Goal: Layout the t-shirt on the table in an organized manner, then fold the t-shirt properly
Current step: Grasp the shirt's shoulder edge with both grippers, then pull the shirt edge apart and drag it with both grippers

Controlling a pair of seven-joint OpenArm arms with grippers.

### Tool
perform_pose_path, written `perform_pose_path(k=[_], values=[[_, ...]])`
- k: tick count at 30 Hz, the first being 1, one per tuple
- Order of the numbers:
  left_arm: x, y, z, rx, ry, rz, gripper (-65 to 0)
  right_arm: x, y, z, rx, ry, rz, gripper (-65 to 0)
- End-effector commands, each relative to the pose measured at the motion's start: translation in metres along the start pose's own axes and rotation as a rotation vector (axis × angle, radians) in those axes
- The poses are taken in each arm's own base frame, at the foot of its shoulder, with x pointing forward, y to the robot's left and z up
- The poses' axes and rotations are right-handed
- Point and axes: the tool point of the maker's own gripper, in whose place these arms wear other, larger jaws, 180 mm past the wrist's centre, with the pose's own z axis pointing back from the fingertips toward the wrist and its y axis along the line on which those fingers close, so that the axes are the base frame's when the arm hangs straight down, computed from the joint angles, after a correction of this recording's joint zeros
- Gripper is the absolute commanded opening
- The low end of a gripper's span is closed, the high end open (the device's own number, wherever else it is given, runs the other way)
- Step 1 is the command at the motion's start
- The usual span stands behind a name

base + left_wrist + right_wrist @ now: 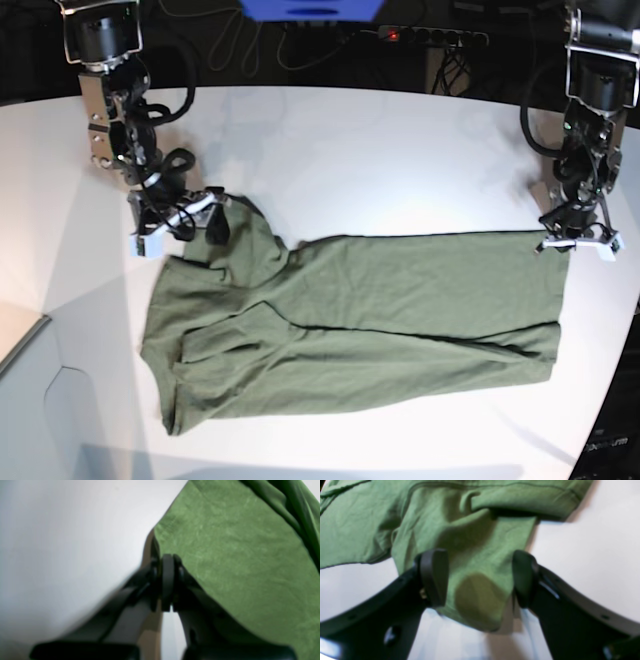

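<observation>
While the white tabletop [350,140] fills most of the base view, smooth and matte with a curved far edge, no container stands on it. Its one load is the t-shirt [380,320], an olive-green garment of soft, creased fabric lying across the lower middle of the frame as a long band that runs from lower left to right. At the frame's left the cloth bunches into folds and rises toward a peak at the upper left; at the right it ends in a fairly straight edge. In the right wrist view a stitched hem crosses the top of the frame, with a tongue of fabric hanging down the centre. In the left wrist view the weave shows a faint mottled grain.

The right gripper [480,577], at the upper left of the base view, has dark rounded fingers [435,575] standing wide apart, one on each side of the hanging tongue of cloth; contact with it cannot be told. The left gripper [168,580], at the right of the base view, has black fingers pressed together at the shirt's upper right corner, at the edge of the green fabric; whether cloth lies between them is not clear.
</observation>
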Motion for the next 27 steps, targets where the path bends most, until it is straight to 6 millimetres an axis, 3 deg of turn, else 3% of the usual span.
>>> perform_pose_path(k=[1,4,9,14,17,23,27], values=[[0.004,0.0,0.0,0.002,0.011,0.0,-64.5,-0.023,-0.002,0.001,-0.008,0.091,0.018,-28.5],[0.004,0.0,0.0,0.001,0.01,0.0,-64.5,-0.044,0.015,-0.001,0.039,0.154,0.061,-36.0],[0.004,0.002,0.0,0.003,0.012,0.001,-64.5,-0.068,0.019,0.006,0.051,0.206,0.072,-63.1],[0.014,-0.009,0.003,-0.033,-0.013,-0.01,-64.5,-0.073,0.017,0.017,0.051,0.204,0.076,-65.0],[0.015,-0.02,0.014,-0.08,-0.03,-0.025,-64.5,-0.051,0.011,0.033,0.031,0.13,0.072,-65.0],[0.032,-0.052,0.05,-0.211,-0.095,-0.086,-64.5,0.017,-0.003,0.085,-0.037,-0.093,0.086,-65.0],[0.056,-0.035,0.083,-0.208,-0.188,-0.03,-64.5,0.048,-0.006,0.118,-0.069,-0.182,0.134,-65.0]])
